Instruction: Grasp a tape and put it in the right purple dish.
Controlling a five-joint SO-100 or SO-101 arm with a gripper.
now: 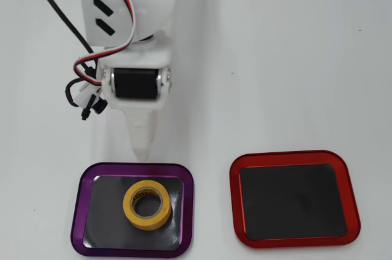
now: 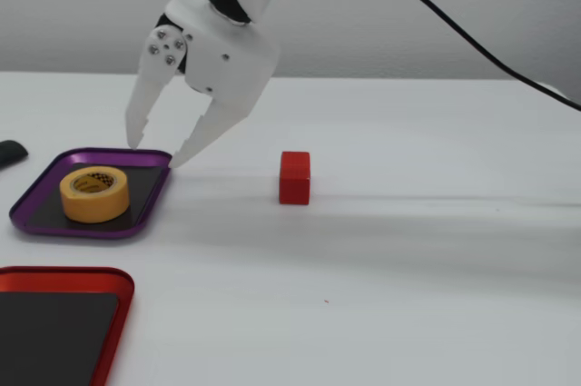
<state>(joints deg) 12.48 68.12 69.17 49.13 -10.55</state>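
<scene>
The yellow tape (image 1: 130, 206) lies flat on the dark mat of the purple dish (image 1: 138, 166), near its middle, with the core hole facing up. The fixed view shows the tape (image 2: 94, 207) resting in the purple dish (image 2: 87, 232) with nothing touching it. My white gripper (image 2: 154, 153) hangs open and empty just above the dish's far edge, fingertips pointing down and clear of the roll. From overhead the gripper (image 1: 142, 150) appears as one tapered finger ending just short of the dish rim.
A red-rimmed dish (image 1: 294, 155) lies beside the purple one, also seen at the fixed view's near left (image 2: 64, 272). A red ribbed block (image 2: 294, 177) stands right of the gripper, hidden under the arm from overhead. Cables (image 1: 86, 98) hang off the arm. A black object (image 2: 9, 153) sits at the left edge.
</scene>
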